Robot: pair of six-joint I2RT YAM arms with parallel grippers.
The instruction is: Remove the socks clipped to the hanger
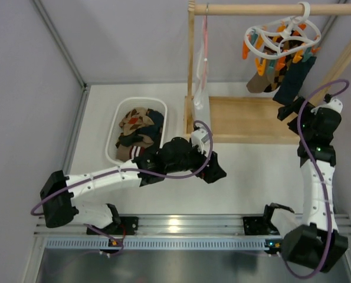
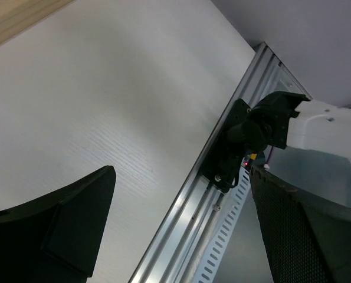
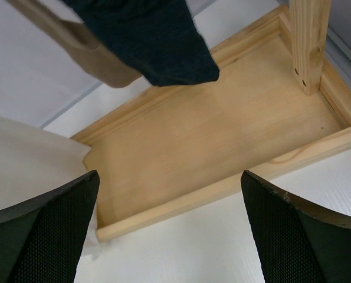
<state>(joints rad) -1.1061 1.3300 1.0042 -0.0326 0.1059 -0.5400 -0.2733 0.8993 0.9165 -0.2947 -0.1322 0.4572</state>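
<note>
- Top external view: the white ring hanger [image 1: 281, 36], orange and teal clips around its rim, hangs by its hook from the wooden rail [image 1: 252, 9], up and ahead of my right pincer [image 1: 291, 109].
- Clipped to it, a navy sock [image 1: 294, 79] dangles straight down, its toe just above the right pincer. An argyle sock [image 1: 267, 75] hangs beside it, to that pincer's left.
- I have the right pincer spread wide and holding nothing. In the right wrist view the navy toe hangs ahead of the gap, clear of both fingers [image 3: 39, 236].
- A tan shape behind that toe is too cropped for me to name.
- Beneath the right pincer lies the rack's wooden base tray [image 3: 210, 135], with an upright post [image 3: 310, 41] rising from one corner.
- My left pincer [image 1: 214, 171] sits high over the white table [image 1: 252, 177], well to the left of the hanger. It is open too: the left wrist view shows only bare table, the aluminium mounting rail [image 2: 187, 206] and the base of my right arm between its fingers [image 2: 57, 230].
- A white basket [image 1: 112, 135] stands to the left pincer's left, beyond its forearm, holding a heap of socks [image 1: 138, 132] with argyle and striped cuffs among them.
- A pink wire hanger [image 1: 204, 41] and a white cloth bag [image 1: 200, 100] hang at the rail's left end, ahead of the left pincer.
</note>
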